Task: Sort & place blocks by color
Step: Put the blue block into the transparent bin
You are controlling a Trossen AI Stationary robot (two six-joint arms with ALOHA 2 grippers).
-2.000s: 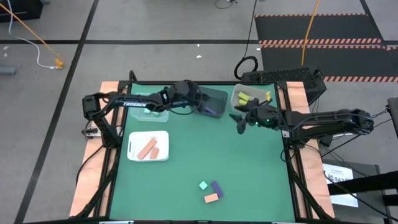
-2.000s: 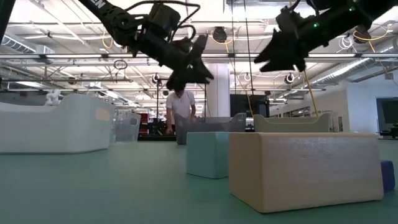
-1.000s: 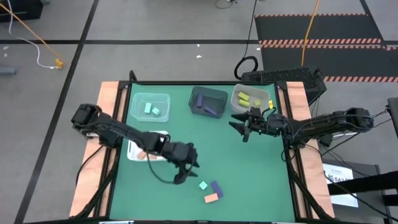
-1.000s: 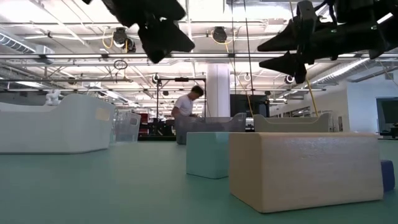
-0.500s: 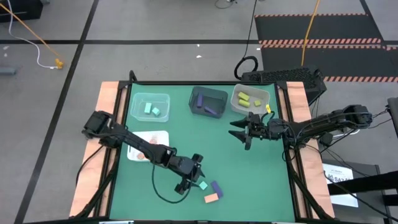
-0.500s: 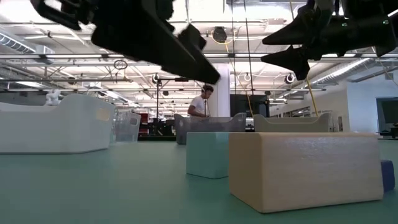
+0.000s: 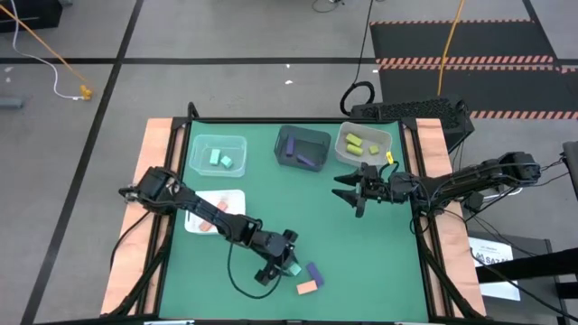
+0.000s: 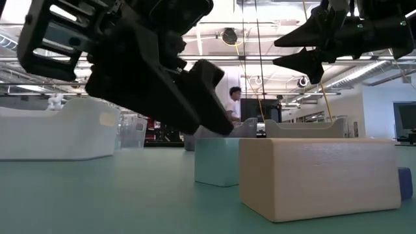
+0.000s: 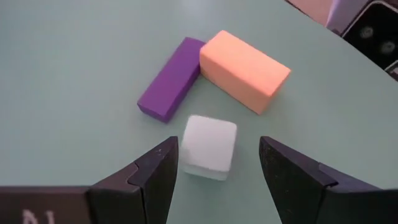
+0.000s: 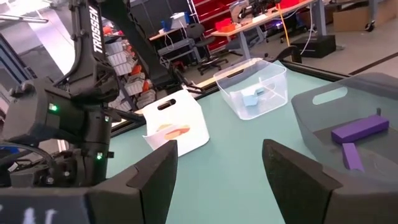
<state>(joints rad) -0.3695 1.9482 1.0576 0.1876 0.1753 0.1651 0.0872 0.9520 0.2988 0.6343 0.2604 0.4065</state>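
Near the lower middle of the high view, the left gripper [image 7: 279,263] is seen lowered over a mint-teal cube [image 9: 208,147], its two fingers spread on either side of the cube without touching it — the gap shows plainly in the left wrist view. Just beside the cube lie a purple bar [image 9: 171,87] and a salmon-orange block [image 9: 245,70], the two touching at one corner. At the right of the high view, the right gripper [image 7: 346,188] is held above the green table [image 7: 361,253] with its fingers spread and nothing between them. Along the upper edge of the table, three bins are seen: a clear bin [image 7: 217,153] holding mint-teal pieces, a dark bin [image 7: 302,147] holding purple pieces, and a light grey bin [image 7: 363,143] holding yellow-green pieces. A white tray [image 7: 215,213] with salmon-orange pieces is seen at the left, partly under the left arm.
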